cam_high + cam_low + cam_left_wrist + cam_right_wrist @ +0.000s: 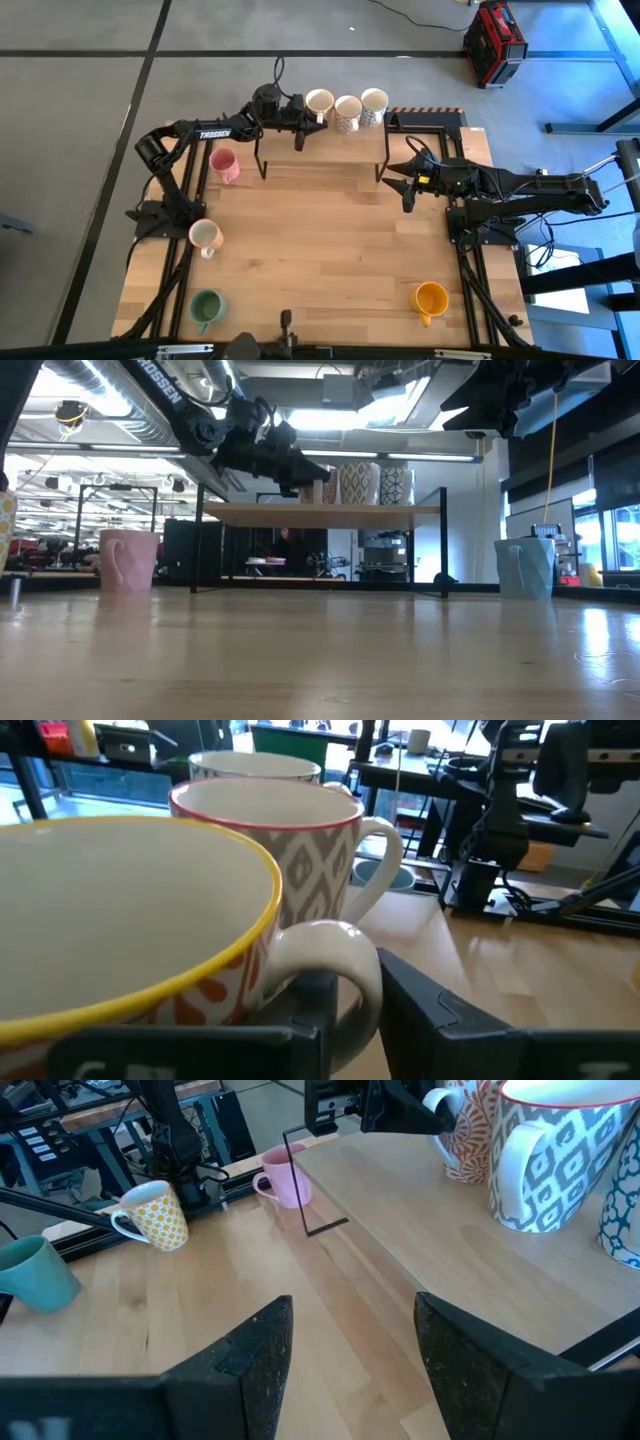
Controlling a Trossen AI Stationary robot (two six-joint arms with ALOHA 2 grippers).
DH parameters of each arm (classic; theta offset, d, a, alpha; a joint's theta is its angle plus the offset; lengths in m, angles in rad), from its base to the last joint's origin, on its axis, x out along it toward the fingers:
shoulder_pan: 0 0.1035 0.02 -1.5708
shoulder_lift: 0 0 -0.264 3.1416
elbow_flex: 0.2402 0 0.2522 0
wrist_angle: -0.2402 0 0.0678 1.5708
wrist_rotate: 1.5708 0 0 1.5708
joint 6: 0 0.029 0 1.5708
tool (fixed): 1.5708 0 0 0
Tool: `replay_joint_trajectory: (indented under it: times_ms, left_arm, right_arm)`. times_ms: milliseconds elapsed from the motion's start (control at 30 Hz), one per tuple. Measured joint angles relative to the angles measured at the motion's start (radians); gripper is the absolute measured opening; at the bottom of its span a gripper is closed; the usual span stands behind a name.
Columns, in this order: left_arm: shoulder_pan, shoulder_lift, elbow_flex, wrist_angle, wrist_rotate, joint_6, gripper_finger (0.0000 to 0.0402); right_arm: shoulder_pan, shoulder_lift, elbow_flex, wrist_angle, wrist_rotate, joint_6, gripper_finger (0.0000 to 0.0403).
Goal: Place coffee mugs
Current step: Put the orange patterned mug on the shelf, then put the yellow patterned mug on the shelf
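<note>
Three patterned cream mugs stand in a row on the raised shelf [320, 152] at the table's far side: an orange-patterned one [320, 102], a grey-patterned one [347, 113] and a blue-patterned one [374, 105]. My left gripper [306, 122] is at the orange-patterned mug [120, 920], shut on its handle. My right gripper [400, 181] hangs open in the air before the shelf's right end, touching nothing. On the table stand a pink mug [224, 165], a yellow-patterned mug [205, 237], a green mug [207, 307] and an orange-yellow mug [431, 298]. My left gripper pinches the white handle loop [335, 955] of the orange-patterned mug between its two fingers, one finger [420, 1005] on each side. The fingers come level from the table's left side. The mug stands upright with its base on the shelf [400, 1190].
The shelf stands on thin black legs [262, 160]. A pale mug [525, 567] stands on the table near the shelf's right leg. Black rails [185, 250] run along both table sides. Bare wood [320, 250] lies between the mugs in the middle.
</note>
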Motion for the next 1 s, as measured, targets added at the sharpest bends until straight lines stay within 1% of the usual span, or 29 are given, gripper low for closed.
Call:
replay_joint_trajectory:
  times_ms: [200,333,533,633,1000]
  left_arm:
    - [-0.011,-0.001,0.0,-0.01,0.004,-0.001,0.0102]
    - [-0.011,-0.006,0.0,-0.024,0.007,-0.004,0.0118]
    - [-0.011,-0.009,0.0,-0.046,0.003,-0.004,0.012]
    - [-0.01,-0.041,0.0,-0.072,-0.026,0.015,0.0121]
    - [-0.009,-0.137,0.0,-0.297,-0.152,0.088,0.0121]
  right_arm:
    - [0.0,0.0,0.0,0.0,0.0,0.0,0.0199]
    - [0.0,0.0,0.0,0.0,0.0,0.0,0.0199]
    - [0.0,0.0,0.0,-0.001,-0.01,0.033,0.0199]
    - [0.0,0.0,0.0,-0.002,-0.023,0.045,0.0199]
    - [0.0,0.0,0.0,-0.002,-0.027,0.045,0.0199]
